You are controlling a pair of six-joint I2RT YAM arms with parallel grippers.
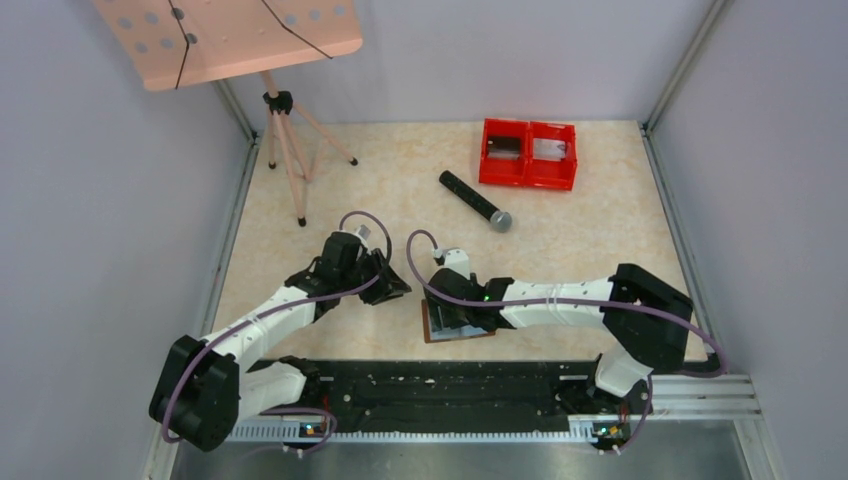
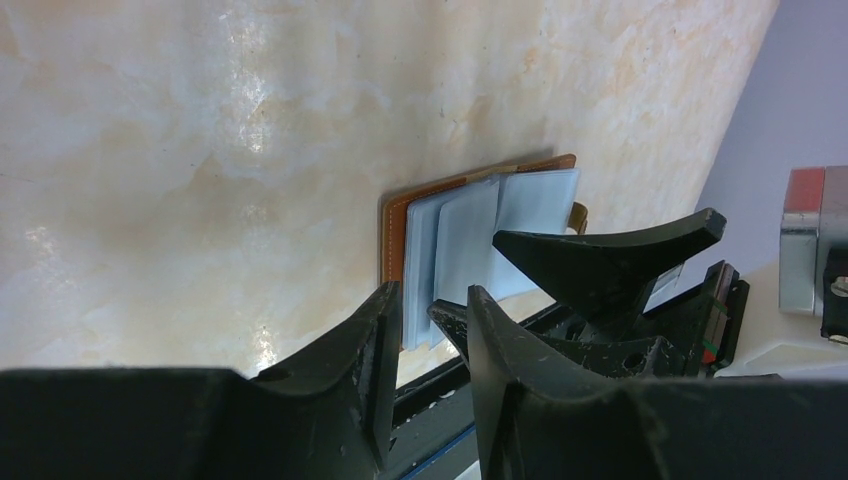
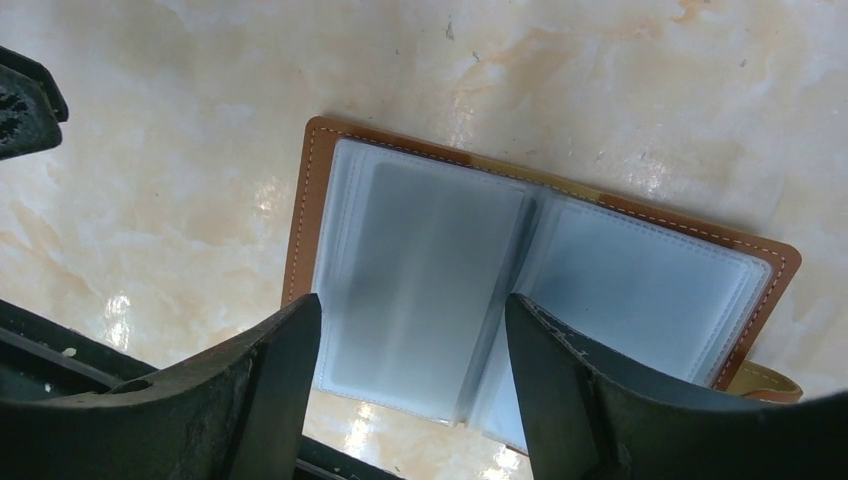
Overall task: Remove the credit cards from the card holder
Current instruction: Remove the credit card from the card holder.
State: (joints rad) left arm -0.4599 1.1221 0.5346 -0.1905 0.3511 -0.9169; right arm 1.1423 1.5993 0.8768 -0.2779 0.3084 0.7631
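The card holder (image 1: 430, 326) lies open on the table near the front rail, brown leather outside and grey-blue sleeves up. It also shows in the right wrist view (image 3: 430, 260) and the left wrist view (image 2: 470, 230). Its small brown tab (image 3: 770, 381) sticks out on one edge. My right gripper (image 1: 455, 310) is open just above the holder, its jaws wide around the left-hand sleeve (image 3: 410, 320). My left gripper (image 1: 388, 287) is a little left of the holder, slightly open and empty (image 2: 430, 315). No credit card shows in the sleeves.
Red twin bins (image 1: 527, 153) stand at the back right. A black microphone (image 1: 475, 200) lies mid-table. A tripod music stand (image 1: 285, 150) stands at the back left. The black rail (image 1: 450, 385) runs along the near edge, close to the holder.
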